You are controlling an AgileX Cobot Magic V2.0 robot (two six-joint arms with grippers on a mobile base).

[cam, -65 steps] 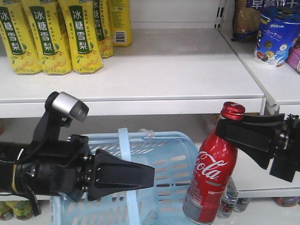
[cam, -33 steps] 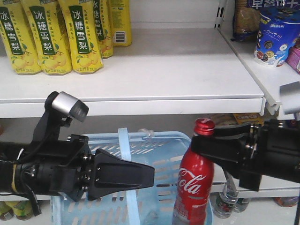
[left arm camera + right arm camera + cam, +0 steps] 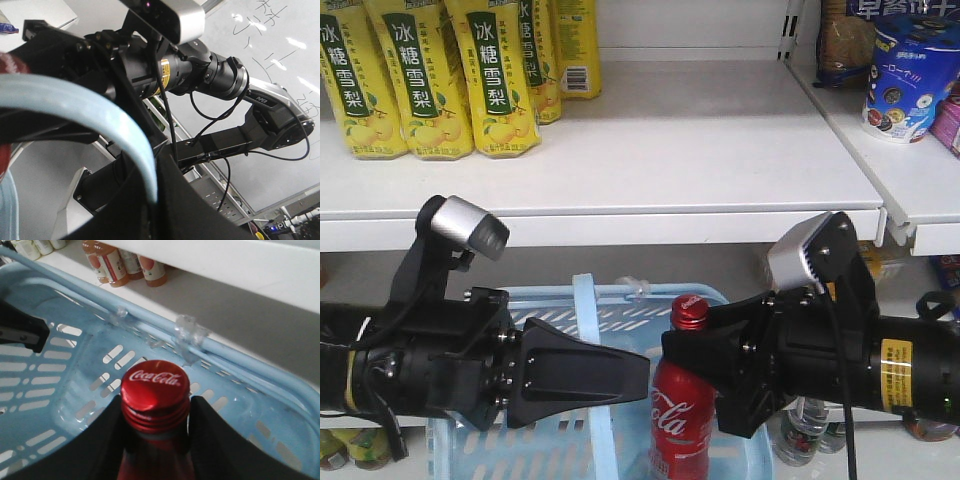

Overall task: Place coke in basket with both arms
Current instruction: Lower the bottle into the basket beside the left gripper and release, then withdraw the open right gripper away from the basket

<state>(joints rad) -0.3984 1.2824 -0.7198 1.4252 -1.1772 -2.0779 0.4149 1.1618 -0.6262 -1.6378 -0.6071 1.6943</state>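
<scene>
Since a second ago my right arm has carried the coke [image 3: 682,420] leftward and down, from outside the basket [image 3: 550,445] to its right part. The right gripper [image 3: 692,345] is clamped narrowly on the neck just under the red cap. The left gripper [image 3: 620,375] looks closed on the handle [image 3: 585,300].

I cannot see whether the bottle's foot touches the basket floor. If I let go too early, I think this slim bottle will drop and tip against the slotted wall. The basket may also swing on its handle.

The two grippers' tips are very near each other, so a further leftward move risks contact. The yellow drink bottles [image 3: 420,80] on the shelf [image 3: 700,150] stand well clear.
</scene>
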